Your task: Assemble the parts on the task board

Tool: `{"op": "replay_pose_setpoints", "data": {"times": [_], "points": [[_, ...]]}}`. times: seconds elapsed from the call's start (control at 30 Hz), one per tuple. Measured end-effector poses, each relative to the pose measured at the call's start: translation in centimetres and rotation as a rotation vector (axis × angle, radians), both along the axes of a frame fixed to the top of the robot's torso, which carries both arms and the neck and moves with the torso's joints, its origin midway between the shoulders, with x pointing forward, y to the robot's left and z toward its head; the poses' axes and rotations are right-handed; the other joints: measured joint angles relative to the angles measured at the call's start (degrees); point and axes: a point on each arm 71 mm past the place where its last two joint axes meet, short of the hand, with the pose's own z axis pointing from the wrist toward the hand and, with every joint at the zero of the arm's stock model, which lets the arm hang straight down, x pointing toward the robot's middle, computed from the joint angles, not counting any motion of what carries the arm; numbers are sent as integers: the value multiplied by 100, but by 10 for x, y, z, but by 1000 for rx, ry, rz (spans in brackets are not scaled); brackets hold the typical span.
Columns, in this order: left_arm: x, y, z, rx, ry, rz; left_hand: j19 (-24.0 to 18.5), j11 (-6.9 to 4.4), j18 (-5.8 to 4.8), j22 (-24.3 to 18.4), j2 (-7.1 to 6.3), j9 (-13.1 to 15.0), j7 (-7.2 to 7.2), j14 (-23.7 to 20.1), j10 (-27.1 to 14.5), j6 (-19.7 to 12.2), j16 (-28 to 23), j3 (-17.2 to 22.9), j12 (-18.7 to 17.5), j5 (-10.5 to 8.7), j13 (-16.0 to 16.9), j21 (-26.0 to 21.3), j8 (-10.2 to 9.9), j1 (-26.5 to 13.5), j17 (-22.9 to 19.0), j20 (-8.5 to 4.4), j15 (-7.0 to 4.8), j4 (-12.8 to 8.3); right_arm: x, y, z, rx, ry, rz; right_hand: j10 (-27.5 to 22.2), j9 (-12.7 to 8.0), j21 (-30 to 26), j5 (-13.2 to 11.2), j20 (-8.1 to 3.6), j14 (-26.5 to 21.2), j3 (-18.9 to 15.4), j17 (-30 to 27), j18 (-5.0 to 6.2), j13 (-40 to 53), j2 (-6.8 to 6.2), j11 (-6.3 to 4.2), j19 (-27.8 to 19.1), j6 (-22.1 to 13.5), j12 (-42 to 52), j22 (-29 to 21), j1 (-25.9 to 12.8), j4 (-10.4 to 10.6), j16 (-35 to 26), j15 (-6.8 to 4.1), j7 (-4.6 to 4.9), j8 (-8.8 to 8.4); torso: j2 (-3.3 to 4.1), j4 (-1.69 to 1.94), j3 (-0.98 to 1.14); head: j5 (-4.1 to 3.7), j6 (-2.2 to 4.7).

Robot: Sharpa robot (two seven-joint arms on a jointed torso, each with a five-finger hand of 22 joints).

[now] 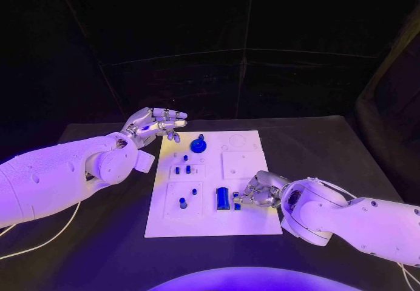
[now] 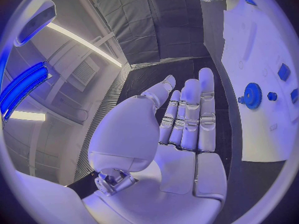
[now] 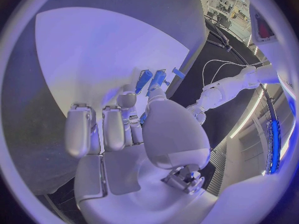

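Right hand (image 1: 261, 190) over near right part of task board (image 1: 249, 225), fingers curled down above a small blue part (image 1: 236, 201) standing next to the bigger blue block (image 1: 222, 197); fingertips hover well above it, not touching it, though in the right wrist view two blue pieces (image 3: 150, 79) poke out just past them. White board lies mid table (image 1: 350, 157), long side running away from robot. Near left square recess holds two small blue parts (image 1: 183, 202). Further up the left column, a row of small blue pegs (image 1: 183, 170) and one more peg (image 1: 184, 157) above them. Far end of board: round blue gear (image 1: 198, 145), upright knob on it. Left hand (image 1: 156, 125) hovers at far left corner of board, just beside gear, not touching it, fingers straight and together, holding nothing; the left wrist view shows flat palm (image 2: 181, 129) with gear (image 2: 252, 95) off to its side on the board.
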Motion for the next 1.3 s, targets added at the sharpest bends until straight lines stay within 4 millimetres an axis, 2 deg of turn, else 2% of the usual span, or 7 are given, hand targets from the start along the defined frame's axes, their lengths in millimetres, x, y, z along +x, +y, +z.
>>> {"op": "replay_pose_setpoints", "data": {"times": [0.13, 0.2, 0.37, 0.7, 1.07, 1.3], "points": [[0, 0, 0, 0, 0, 0, 0, 0, 0, 0, 0, 0, 0, 0, 0, 0, 0, 0, 0, 0, 0, 0, 0, 0, 0, 0, 0, 0, -3, -2, 2, 4, -1, 18, -21, 14, 0, -70, 0, 0, -42, 0, 0, 0, -44, -20, 0, 0, 0, 0, 213, -97, 0, 0, 0, 0, 0, 0, 3, -3, 2], [0, 0, 0, 0, 0, 1, 0, 0, 0, 0, 0, 0, 0, 0, 0, 0, 0, 0, 0, 0, 0, 0, 0, 0, 0, 0, 0, 0, -4, -2, 3, 6, 0, 30, -20, 26, 0, -169, 0, 0, -77, 0, 0, 0, -81, -20, 0, 0, 0, 0, 252, -132, 0, 0, 0, 0, 0, 0, 3, -3, 4], [0, 1, 0, 1, 0, 1, 0, 0, 0, 1, 0, 0, 0, 0, 0, 0, 0, 0, 0, 0, 0, 0, 0, 0, 0, 0, 0, 0, -6, -3, 3, 8, 6, 61, -20, 39, -22, -362, 0, 0, -114, -4, -1, 0, -81, -20, 0, 0, 0, 0, 252, -169, 0, 0, 0, 0, -1, -6, 3, -6, 8], [0, 0, 0, 0, 1, 0, 0, 0, 0, 1, 0, 0, 0, 0, 0, 0, 0, 0, 0, 0, 0, 0, 0, 0, 1, 0, 0, 0, -4, 0, 0, -5, 23, 87, -20, 69, -22, -312, 0, 0, -108, -4, 0, 1, 105, -20, 0, 0, 0, 0, 484, -206, 0, 0, 0, 0, -1, 8, -3, -37, 24], [0, 1, 0, 1, 1, 1, 0, 0, 0, 2, 0, 0, 0, 0, 1, 0, 0, 0, 0, 0, 0, 0, 0, 0, 1, 0, 0, 0, 2, 2, -3, -32, 22, 85, -20, 115, -22, -230, 0, 0, -78, -4, 0, 1, 218, -20, 0, 26, 0, -1, 597, -260, 1, 0, -20, 48, 2, 3, -3, -10, 10], [0, 1, 0, 1, 2, 1, 0, 0, 0, 2, 0, 0, 0, 0, 0, 0, 0, 0, 0, 0, 0, 0, 0, 0, 1, 0, 0, 0, 3, 2, -3, -44, 24, 95, -20, 115, -22, -195, 0, 0, -181, -3, 0, -7, 97, -20, 0, 37, 0, 0, 781, -465, -23, 0, -34, 75, -3, 2, -1, -14, 14]]}}
